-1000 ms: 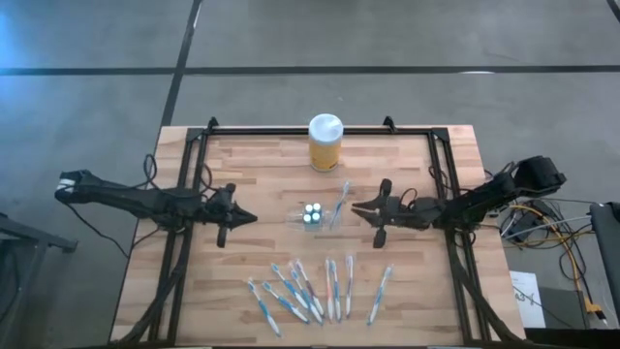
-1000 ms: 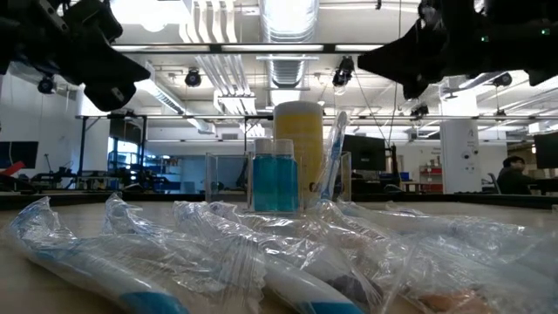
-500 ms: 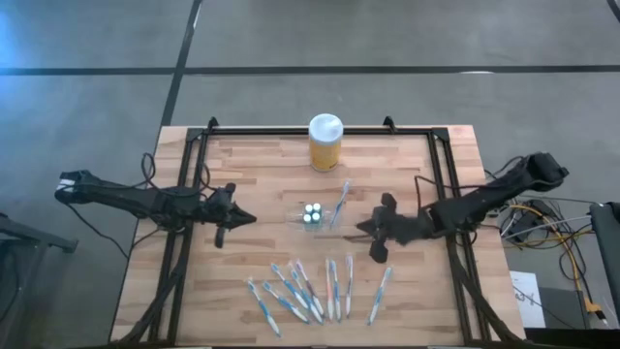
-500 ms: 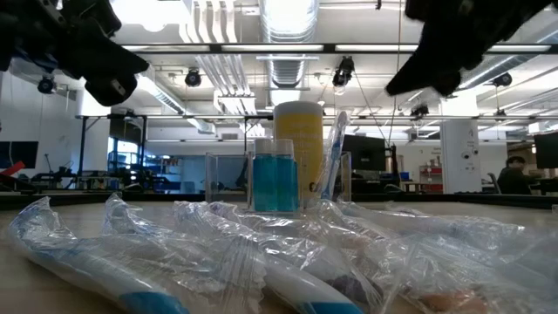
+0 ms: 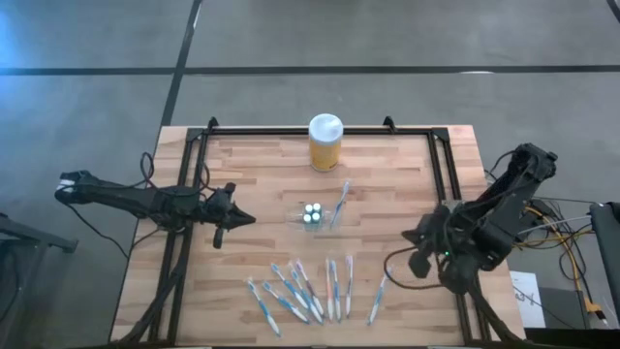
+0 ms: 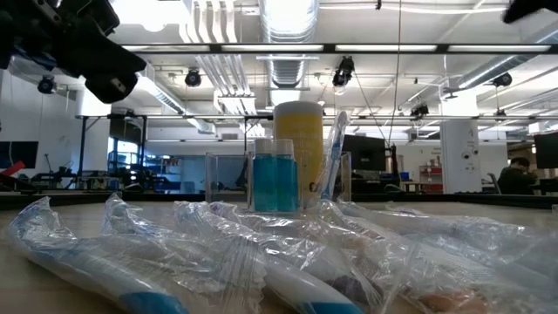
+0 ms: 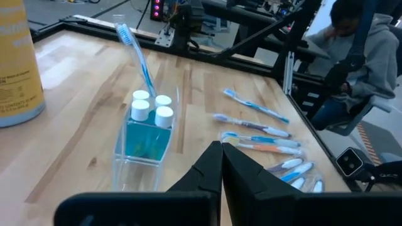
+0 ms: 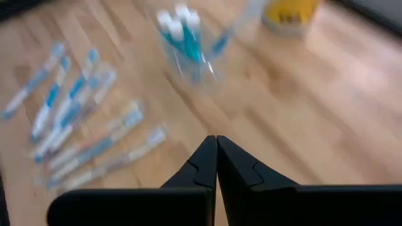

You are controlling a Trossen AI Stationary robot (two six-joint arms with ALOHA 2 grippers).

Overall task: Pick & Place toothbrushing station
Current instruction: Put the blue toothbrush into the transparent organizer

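- Small clear, nearly see-through plastic holder (image 5: pixel 312 215): stands upright near the middle of the pale wooden slatted counter (image 5: pixel 262 165). It carries four tiny white-capped tubes (image 7: pixel 152 107) over a blue fill and one slim blue-and-white toothbrush (image 7: pixel 134 56) leaning out of it.
- Loose blue-and-white toothbrushes in crinkled clear wrappers (image 5: pixel 315 289): laid in a rough row on the counter, on the near side of the holder and well apart from it.
- Yellow jar with white lid (image 5: pixel 325 142): upright at the far edge of the counter, beyond the holder.
- Handling, as a judgement: the holder looks light, stiff and smooth-walled, so it could tip or slide under a side push; its flat outer walls look like the surest hold. A wrapped brush looks light and slim, its film slippery; mid-handle seems the best place to pinch.
- Left claw (image 5: pixel 240 218): hangs over the counter just to the left of the holder, fingers pressed together on nothing.
- Right claw (image 5: pixel 415 262): fingers pressed together, empty, at the counter's right edge near the outermost wrapped brush.
- Change from a second ago: the right claw, then close beside the holder, has swung away to the right edge and has closed. The left claw, holder, jar and brushes lie as before.
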